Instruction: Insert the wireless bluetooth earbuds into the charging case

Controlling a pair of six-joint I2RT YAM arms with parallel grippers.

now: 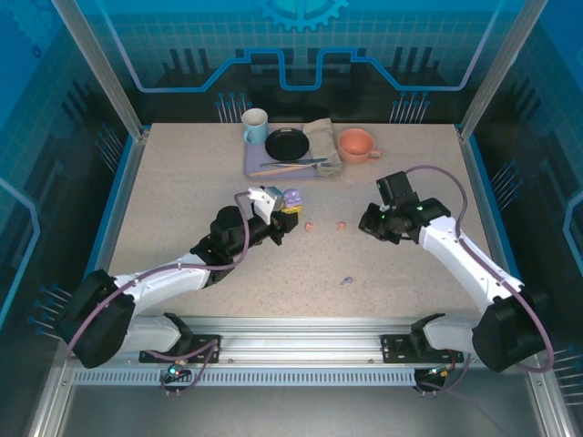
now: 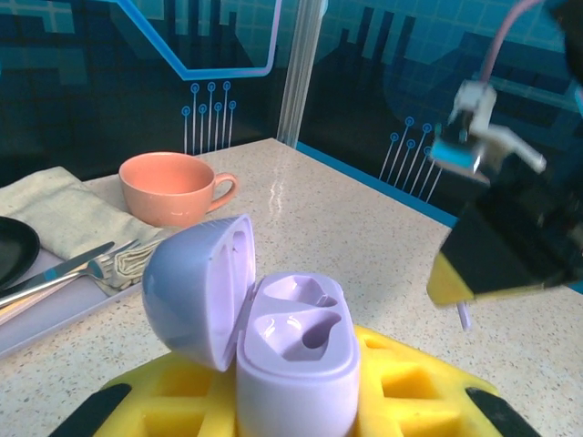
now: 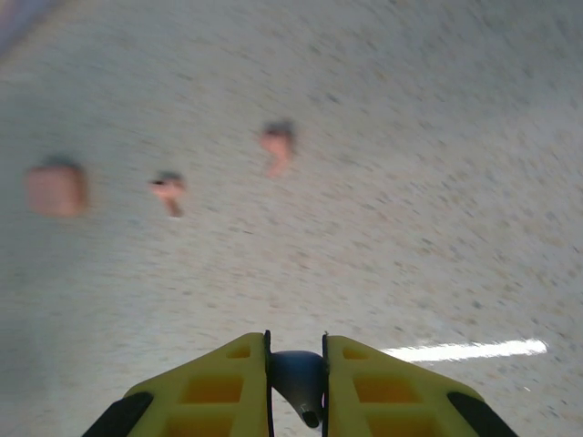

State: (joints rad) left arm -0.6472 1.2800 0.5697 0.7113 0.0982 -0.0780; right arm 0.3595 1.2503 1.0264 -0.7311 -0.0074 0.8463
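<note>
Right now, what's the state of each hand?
Left hand: closed on the lilac charging case, lid open.
Right hand: closed on a lilac earbud.

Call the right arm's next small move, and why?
Probably carry the right gripper across toward the case and line it up over a well. Its fingers are shut on a bud. The left gripper holds the case with the lid open, and both wells look empty. The bud is not yet above them.
</note>
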